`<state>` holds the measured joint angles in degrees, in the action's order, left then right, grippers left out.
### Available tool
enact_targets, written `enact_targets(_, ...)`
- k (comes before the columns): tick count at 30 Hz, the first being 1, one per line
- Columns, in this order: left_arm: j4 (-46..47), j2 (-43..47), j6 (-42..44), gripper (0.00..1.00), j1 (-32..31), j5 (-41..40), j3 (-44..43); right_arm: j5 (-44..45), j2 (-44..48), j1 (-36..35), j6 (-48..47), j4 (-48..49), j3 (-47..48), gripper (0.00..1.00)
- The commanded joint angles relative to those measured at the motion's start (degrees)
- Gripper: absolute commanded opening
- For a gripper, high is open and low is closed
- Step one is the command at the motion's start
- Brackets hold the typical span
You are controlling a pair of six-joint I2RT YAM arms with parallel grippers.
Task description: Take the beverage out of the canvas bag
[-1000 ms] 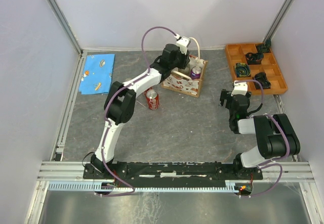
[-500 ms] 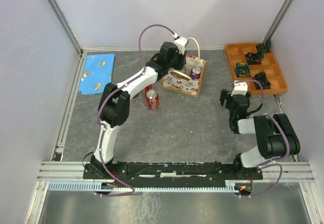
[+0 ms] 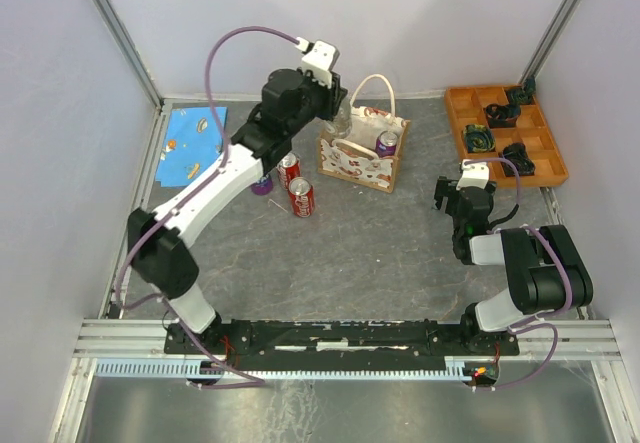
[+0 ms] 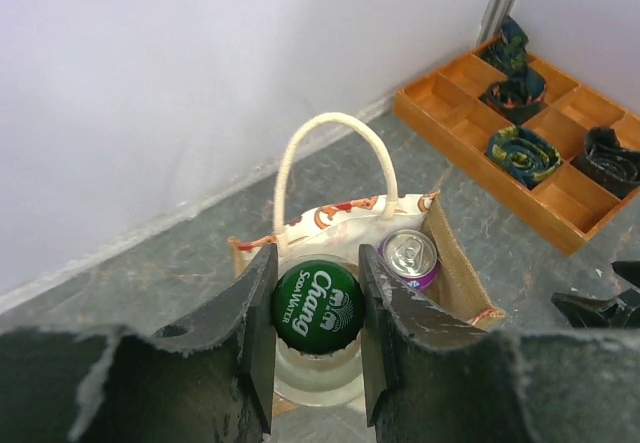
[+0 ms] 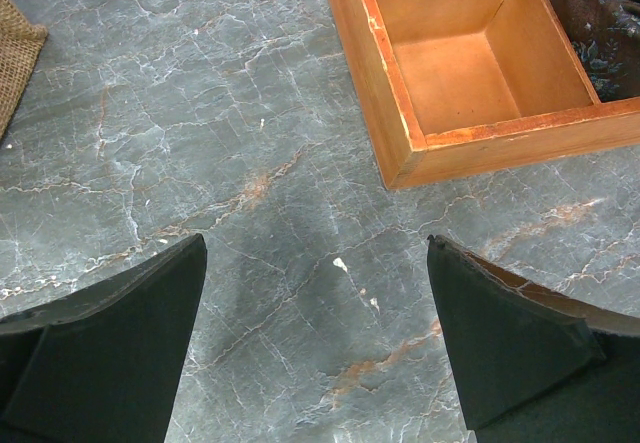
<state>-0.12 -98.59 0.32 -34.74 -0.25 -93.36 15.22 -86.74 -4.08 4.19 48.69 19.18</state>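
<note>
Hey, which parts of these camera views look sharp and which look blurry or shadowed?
Left wrist view: the green bottle cap is sharp enough to read its lettering, while the left fingers close to the lens are dark and soft-edged. Right wrist view: the table veins are crisp, with a soft shadow between the dark right fingers. Top view: even, diffuse light, no hard shadows.

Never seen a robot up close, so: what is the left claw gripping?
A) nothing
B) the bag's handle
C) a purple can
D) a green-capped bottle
D: the left gripper is shut on the green-capped bottle; the purple can sits in the bag.
</note>
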Motion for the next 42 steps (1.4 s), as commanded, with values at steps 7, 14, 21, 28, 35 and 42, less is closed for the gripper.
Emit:
enact_targets(7,3.24,22.32,8.00,0.03,0.20,-15.09,9.99,-0.37,0.06,0.00,-0.78,1.34,1.65,0.99)
enact_targets(14,0.90,35.00,6.18,0.03,0.20,-24.59,25.81,-0.37,0.08,-0.04,-0.82,1.32,1.65,0.99)
enact_targets(21,2.78,40.97,2.38,0.03,0.29,-26.90,37.35,-0.37,0.01,-0.01,-0.91,1.32,1.65,0.99)
enact_targets(28,8.39,41.35,0.60,0.03,0.45,-27.61,45.00,-0.38,0.05,-0.02,-0.85,1.32,1.64,0.99)
enact_targets(35,15.68,41.32,-3.19,0.03,2.94,-25.92,52.30,-0.39,0.00,-0.05,-0.76,1.32,1.65,0.99)
enact_targets(42,17.47,38.14,-7.59,0.03,7.48,-20.75,53.15,-0.37,0.00,-0.05,-0.86,1.33,1.65,0.99)
